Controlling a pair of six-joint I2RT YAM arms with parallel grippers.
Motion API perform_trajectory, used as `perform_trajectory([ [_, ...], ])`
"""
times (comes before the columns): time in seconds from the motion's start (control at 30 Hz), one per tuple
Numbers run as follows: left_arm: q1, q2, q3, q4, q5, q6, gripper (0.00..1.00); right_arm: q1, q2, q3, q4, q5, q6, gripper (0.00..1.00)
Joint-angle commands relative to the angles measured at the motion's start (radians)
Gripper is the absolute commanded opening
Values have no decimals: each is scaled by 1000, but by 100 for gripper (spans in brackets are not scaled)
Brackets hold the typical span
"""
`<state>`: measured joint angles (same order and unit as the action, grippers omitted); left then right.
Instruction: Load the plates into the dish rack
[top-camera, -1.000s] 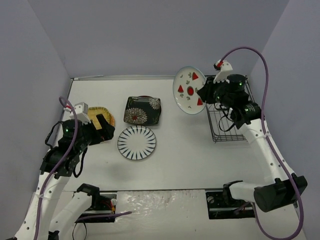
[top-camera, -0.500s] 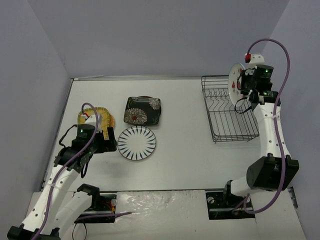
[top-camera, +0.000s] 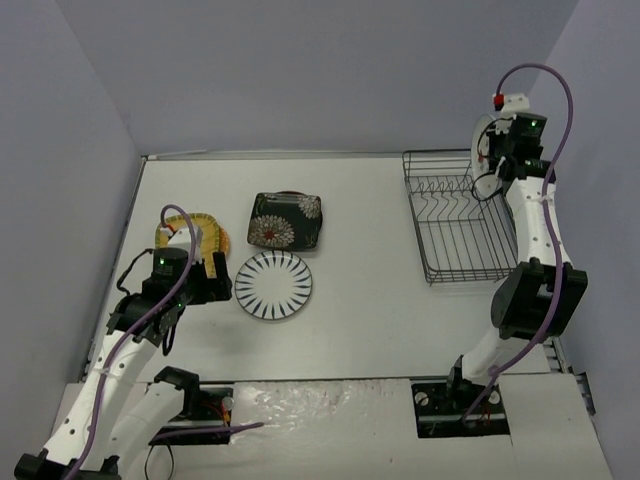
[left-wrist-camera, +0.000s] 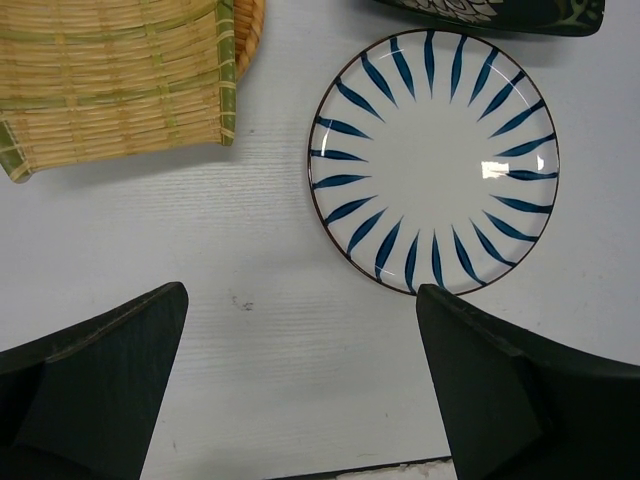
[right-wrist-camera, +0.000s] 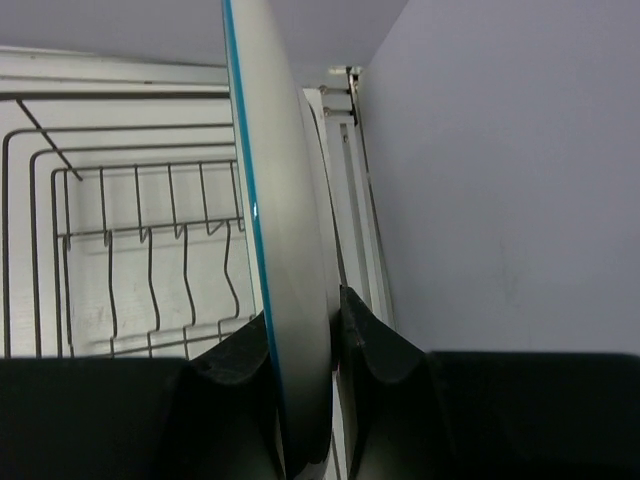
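- White teal-rimmed plate (right-wrist-camera: 285, 250): upright on edge, pinched at its rim in the right tool (right-wrist-camera: 305, 345), at the far right corner of the dish rack (top-camera: 460, 230).
- Dish rack: black wire basket with upright tines, at the right of the surface (top-camera: 370, 300).
- Round white dark-striped plate (top-camera: 273, 285): flat, mid-surface.
- Squarish black floral plate (top-camera: 285, 220): flat, just beyond the striped one.
- Squarish yellow woven-look plate (top-camera: 203, 228): left of both, atop an orange-brown plate (left-wrist-camera: 250, 25) showing only at one edge.

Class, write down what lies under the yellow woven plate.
An orange-brown plate lies under it. Only a strip of its rim shows past one edge of the yellow plate. The rest is covered, so its middle cannot be seen.
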<state>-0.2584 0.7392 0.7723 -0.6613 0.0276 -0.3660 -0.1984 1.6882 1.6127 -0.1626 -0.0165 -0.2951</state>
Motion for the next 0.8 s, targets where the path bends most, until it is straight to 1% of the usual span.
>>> perform_trajectory([
  [0.0, 7, -16, 43, 49, -18, 25, 97, -16, -1, 117, 226, -34, -36, 0],
  [0.17, 10, -30, 39, 59, -18, 24, 97, -35, 29, 115, 227, -67, -69, 0],
  [0.3, 15, -26, 38, 60, -18, 21, 97, -65, 42, 89, 237, -101, -47, 0],
  [0.43, 28, -23, 38, 66, -14, 22, 97, -70, 41, 40, 270, -91, -47, 0],
  [0.77, 36, -15, 36, 74, -6, 22, 97, -85, 67, 7, 302, -120, -35, 0],
])
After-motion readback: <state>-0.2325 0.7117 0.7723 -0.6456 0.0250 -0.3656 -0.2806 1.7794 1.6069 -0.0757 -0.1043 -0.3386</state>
